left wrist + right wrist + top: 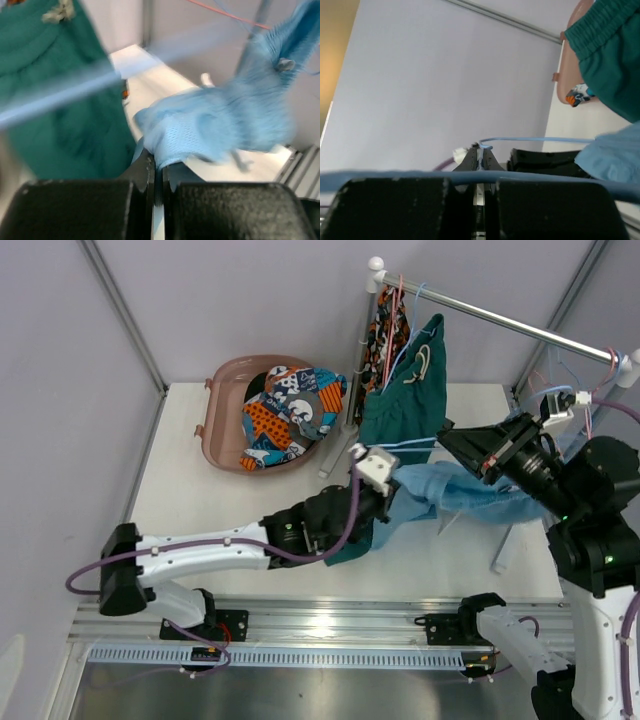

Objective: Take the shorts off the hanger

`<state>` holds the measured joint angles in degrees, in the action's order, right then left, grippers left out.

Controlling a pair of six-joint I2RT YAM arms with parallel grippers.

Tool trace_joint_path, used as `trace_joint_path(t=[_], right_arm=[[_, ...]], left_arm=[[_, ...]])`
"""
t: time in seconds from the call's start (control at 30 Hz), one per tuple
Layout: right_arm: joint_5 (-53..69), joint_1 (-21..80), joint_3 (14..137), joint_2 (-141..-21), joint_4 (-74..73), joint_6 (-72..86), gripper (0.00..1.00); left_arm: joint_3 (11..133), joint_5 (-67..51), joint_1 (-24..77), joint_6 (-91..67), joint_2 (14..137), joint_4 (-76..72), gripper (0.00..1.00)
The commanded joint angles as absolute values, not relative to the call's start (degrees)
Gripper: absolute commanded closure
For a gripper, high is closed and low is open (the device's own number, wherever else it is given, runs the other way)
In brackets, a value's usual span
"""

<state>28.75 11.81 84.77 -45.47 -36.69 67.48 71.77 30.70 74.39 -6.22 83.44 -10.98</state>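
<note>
While I am pinching the light blue shorts [225, 120] in the left end effector [158, 165], the right end effector [480, 150] is clamping the hanger [535, 140].
Both are closed down narrow, the left on a fold of mesh cloth at its tips and the right on the thin blue wire. The light blue pair is spreading ahead and to the right of the left end effector, sagging toward the surface [200, 490]. Teal green shorts [55, 100] are hanging to its left, up on the rail [510, 325] beside a camouflage pair [385, 335]. A patterned pair [295, 405] is lying in the basket [222, 440], well beyond. I am judging the cloth light, limp and stretchy, likely to drag and snag on the wire rather than slip free. The firmer waistband hem looks the better hold.
</note>
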Motion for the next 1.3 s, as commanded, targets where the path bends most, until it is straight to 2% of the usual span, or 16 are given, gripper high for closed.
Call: trace_joint_path(t=[0.0, 0.07, 0.2, 0.47, 0.6, 0.73, 0.93, 1.17, 1.27], right_arm=[[40.3, 12.3, 94.8, -45.6, -31.7, 71.8, 1.00], [38.9, 12.4, 97.8, -47.6, -32.4, 69.8, 1.00], [39.0, 12.4, 95.8, -50.1, -27.5, 71.2, 1.00], [45.6, 12.4, 93.9, -57.5, -16.2, 78.3, 1.00], [53.4, 12.6, 90.7, -60.9, -5.7, 84.7, 1.00], [56.9, 11.3, 94.6, -65.8, -10.5, 79.8, 1.00], [55.5, 4.3, 93.4, -69.5, -11.2, 75.2, 1.00], [50.3, 0.6, 93.0, -74.5, -7.9, 72.3, 1.00], [43.0, 1.1, 95.0, -75.6, -16.6, 65.7, 1.00]], left_arm=[[62.7, 38.8, 71.2, -14.2, 74.4, -15.5, 1.00], [53.6, 38.1, 72.5, -16.5, 67.4, -18.7, 1.00], [44.8, 37.6, 73.4, -20.2, 60.3, -18.5, 1.00], [38.0, 40.3, 75.6, -22.6, 54.4, -15.0, 1.00], [34.4, 40.4, 75.8, -24.3, 51.9, -15.6, 1.00], [33.1, 40.2, 75.9, -25.1, 51.9, -15.1, 1.00], [32.0, 39.4, 76.1, -25.2, 51.8, -15.7, 1.00], [30.2, 38.2, 76.1, -25.8, 52.1, -16.3, 1.00], [29.4, 37.6, 76.2, -25.8, 52.6, -17.5, 1.00]])
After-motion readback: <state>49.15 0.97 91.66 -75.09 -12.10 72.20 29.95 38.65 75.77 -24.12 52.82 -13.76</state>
